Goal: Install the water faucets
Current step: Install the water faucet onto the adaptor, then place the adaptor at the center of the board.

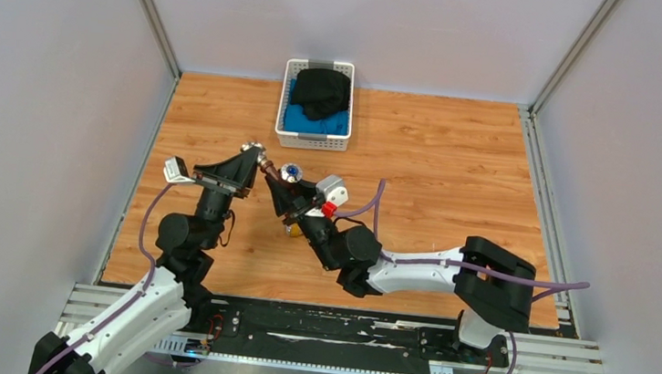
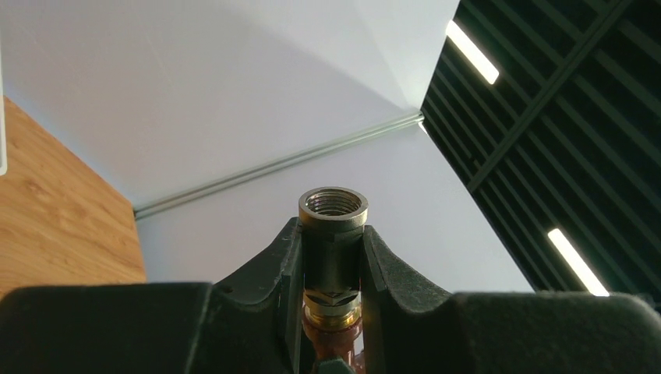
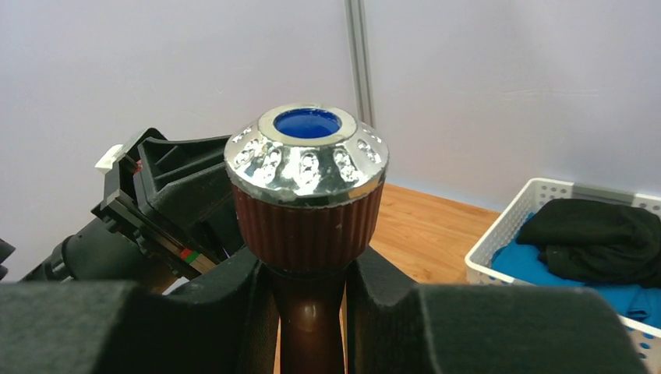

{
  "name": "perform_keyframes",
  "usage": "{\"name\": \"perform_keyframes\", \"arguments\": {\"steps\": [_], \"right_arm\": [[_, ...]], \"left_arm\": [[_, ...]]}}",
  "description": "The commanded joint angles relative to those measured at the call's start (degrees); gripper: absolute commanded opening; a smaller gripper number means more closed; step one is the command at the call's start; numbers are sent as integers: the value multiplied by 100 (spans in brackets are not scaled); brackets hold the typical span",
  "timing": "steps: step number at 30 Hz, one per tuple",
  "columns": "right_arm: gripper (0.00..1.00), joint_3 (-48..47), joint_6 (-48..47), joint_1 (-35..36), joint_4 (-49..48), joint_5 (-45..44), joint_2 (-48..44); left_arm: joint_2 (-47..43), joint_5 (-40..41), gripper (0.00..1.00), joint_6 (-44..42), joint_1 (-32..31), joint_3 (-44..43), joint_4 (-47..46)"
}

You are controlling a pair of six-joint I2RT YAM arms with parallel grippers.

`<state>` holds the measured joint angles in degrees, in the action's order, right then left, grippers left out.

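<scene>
Currently, your left end effector (image 2: 331, 234) is clenched on a short grey metal sleeve with an internal thread (image 2: 334, 214). The sleeve's open mouth points out past the fingertips. Lower between the fingers (image 2: 383, 269) you can see a brass-coloured hex nut (image 2: 331, 300) and reddish-brown metal beneath it. The sleeve therefore looks to sit on the end of the dark reddish-brown metal faucet (image 3: 310, 319). Whether it is screwed fully home I cannot tell.

Your right end effector (image 3: 308, 273) is clamped on that faucet's stem, just under the round knob with ribbed brown skirt, silvery cap and blue disc (image 3: 305, 167). The knob stands clear above the fingers.

My reading is that you have each arm on an opposite end so one can steady the piece while the other turns. The grip below the knob keeps the valve head from spinning under load. Holding the piece in the air likely gives the spout room to rotate without scraping.

The faucet hangs between the two end effectors above the wooden counter (image 1: 458, 163), left of its middle. It is nearer the far edge than the near one. The white plastic basket (image 1: 283, 100), holding black and blue cloth, sits against the far edge, near the faucet but apart from it.

A small brass-yellow glint (image 1: 290, 231) shows under your right wrist. It may be the second faucet, but it is too small to say.
</scene>
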<state>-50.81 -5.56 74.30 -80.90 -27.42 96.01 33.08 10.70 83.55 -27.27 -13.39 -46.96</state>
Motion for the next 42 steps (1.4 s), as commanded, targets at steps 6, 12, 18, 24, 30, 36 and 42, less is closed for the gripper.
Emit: {"name": "perform_keyframes", "arguments": {"steps": [6,12,18,24,30,36,42], "right_arm": [[0,58,1967,-759,383,812,-307],[0,164,3091,-1159,96,1672,-258],[0,163,3683,-1415,-168,2224,-99],[0,174,4074,-1675,-191,2304,-73],[0,37,4693,-2007,-65,2856,38],[0,-183,5741,-2496,-284,3808,355],[0,-438,6469,-2842,-461,4518,566]], "left_arm": [[-418,-640,0,-882,-253,165,-559],[-413,-725,0,-1292,-253,220,-961],[114,-1263,0,-1354,-253,207,-1974],[326,-1542,0,-1297,-253,221,-2324],[232,-1527,0,-1421,-253,320,-2444],[331,-1744,0,-1668,-253,468,-3173],[593,-2197,0,-1676,-252,362,-3687]]}}
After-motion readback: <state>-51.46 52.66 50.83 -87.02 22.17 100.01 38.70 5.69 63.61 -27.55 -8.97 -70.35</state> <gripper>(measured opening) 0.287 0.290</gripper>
